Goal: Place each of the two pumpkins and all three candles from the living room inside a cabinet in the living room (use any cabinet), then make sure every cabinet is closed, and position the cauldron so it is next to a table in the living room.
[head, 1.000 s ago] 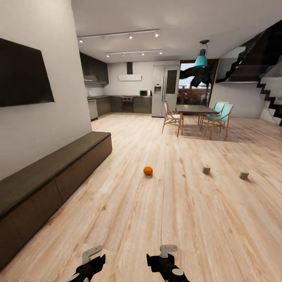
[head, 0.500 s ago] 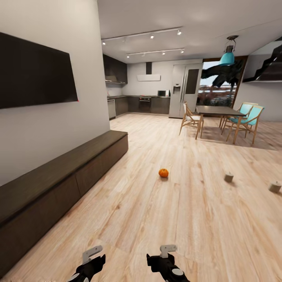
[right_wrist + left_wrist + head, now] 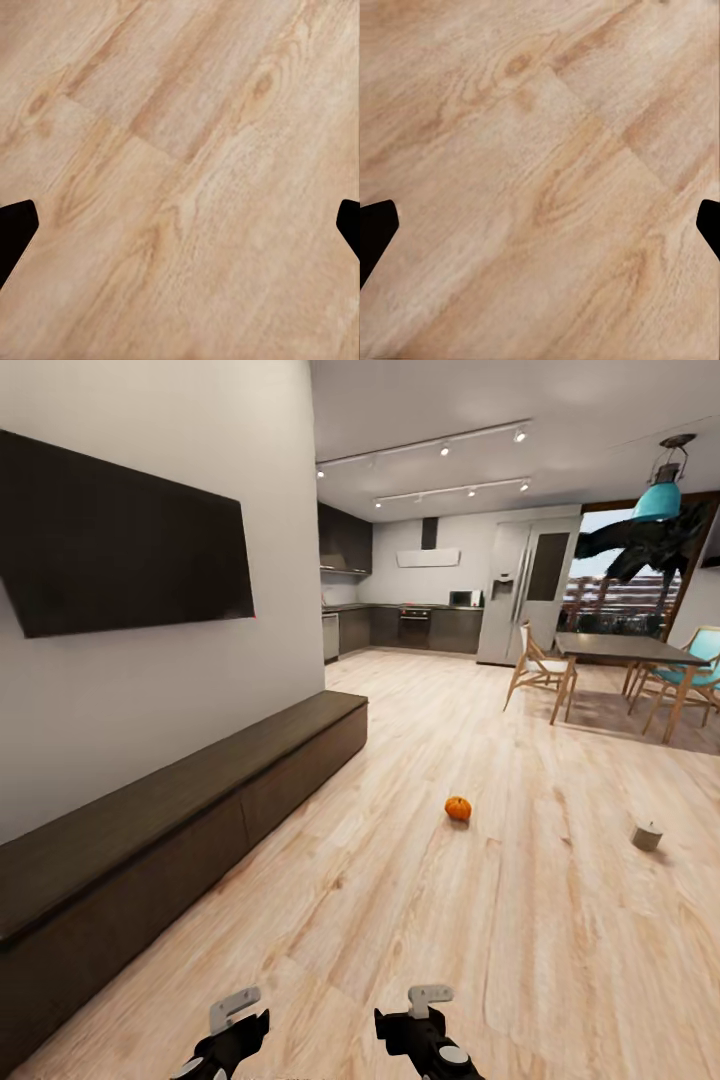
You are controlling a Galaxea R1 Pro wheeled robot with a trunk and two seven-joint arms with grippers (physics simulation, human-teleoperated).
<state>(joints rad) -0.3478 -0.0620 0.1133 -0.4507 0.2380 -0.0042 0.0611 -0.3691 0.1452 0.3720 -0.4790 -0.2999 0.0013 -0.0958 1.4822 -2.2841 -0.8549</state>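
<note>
Pale oak boards form the floor we stand on, the largest surface in the head view, and they run back to the kitchen. Along the wall at our left lies the cabinet, long, low and dark brown, its fronts all closed; above it hangs a black television. Further off, at the right, we see a dining table with chairs. On the open floor, well apart from the cabinet, rests one pumpkin, and further right a single candle near the picture's edge. Lowest in the head view are the left gripper and right gripper; both wrist views show dark fingertips spread wide at opposite margins with bare boards between, so we judge each gripper wide apart and holding nothing. The risks we foresee: with the candle so close to the frame's edge, we may lose track of it; the handle-less fronts offer little purchase for a gripper; and a round pumpkin, nudged on approach, may roll away.
</note>
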